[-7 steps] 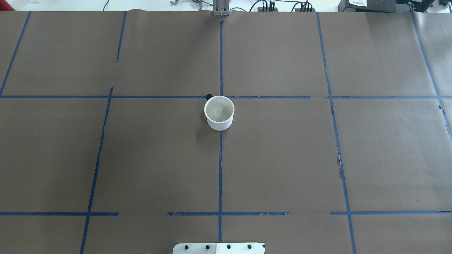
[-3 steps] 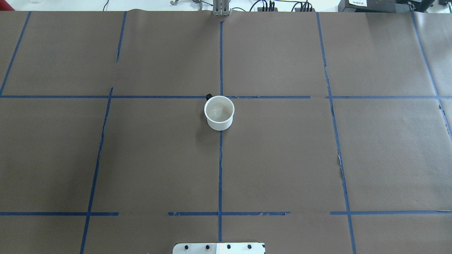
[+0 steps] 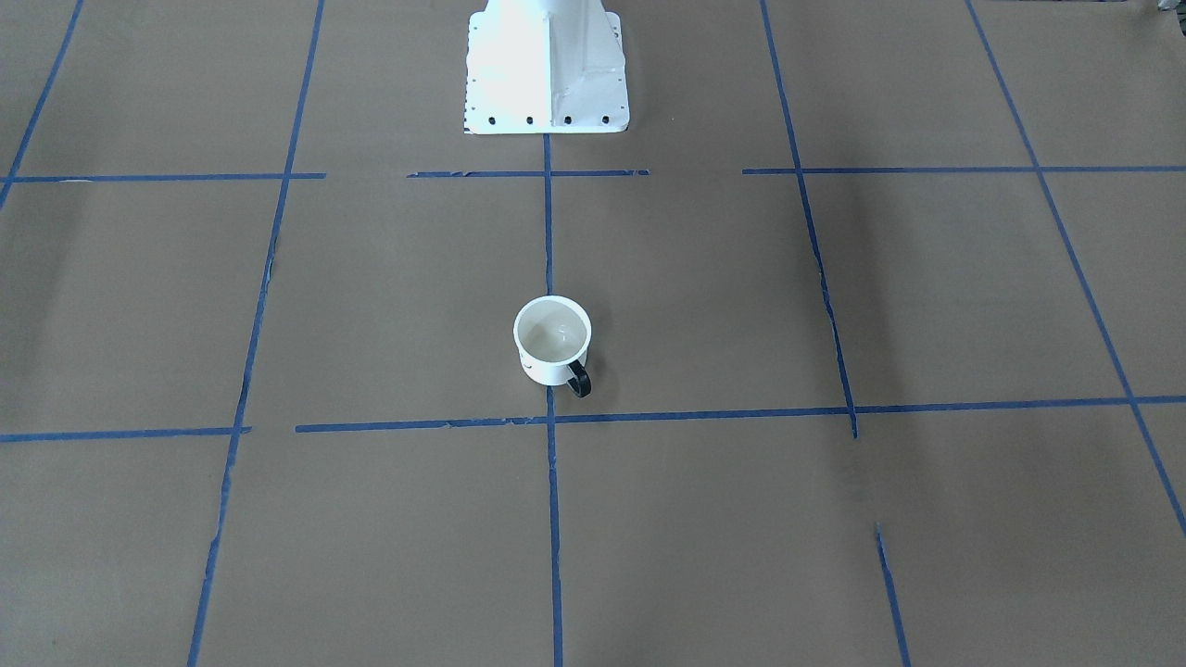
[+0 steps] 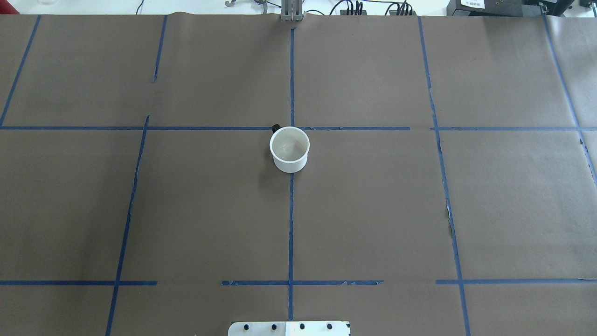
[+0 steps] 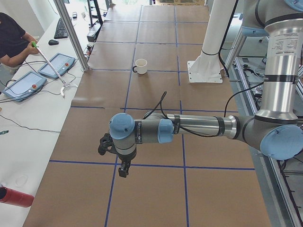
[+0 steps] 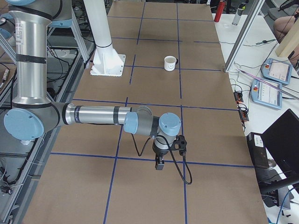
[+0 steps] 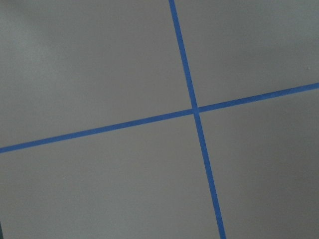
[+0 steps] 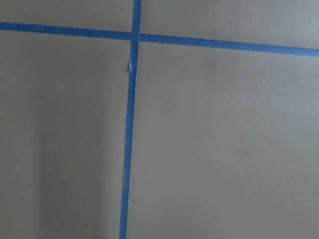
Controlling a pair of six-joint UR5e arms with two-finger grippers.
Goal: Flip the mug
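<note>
Front-facing view: the mug [image 3: 553, 341] stands upright, mouth up, on the brown paper-covered table [image 3: 278, 519]. It sits on the middle blue tape line [image 3: 553, 519], just on the robot's side of a cross line. Its black loop handle [image 3: 579, 379] points away from the robot and a little toward the robot's left. No arm is in this view, only the white pedestal base [image 3: 547, 65].

Overhead view: the cream inside looks empty, and only a tip of the handle shows past the far rim. The mug is probably light, with a stiff, glossy wall that could slip and may chip if dropped. Its mouth looks wide, so pinching the rim, one finger inside and one outside, or taking the handle seems surer than spanning the body.

Left-end view: the left gripper [image 5: 124, 169] hangs pointing down over bare paper, well apart from the mug. I cannot tell how far its fingers are spread, and nothing appears to be in them.

Right-end view: the right gripper [image 6: 160, 163] likewise points down, far from the mug, whose smiley face shows here. Its finger opening cannot be judged.

Left wrist view: only paper and crossing tape, no fingers.

Right wrist view: the same, with a small tear beside the tape
</note>
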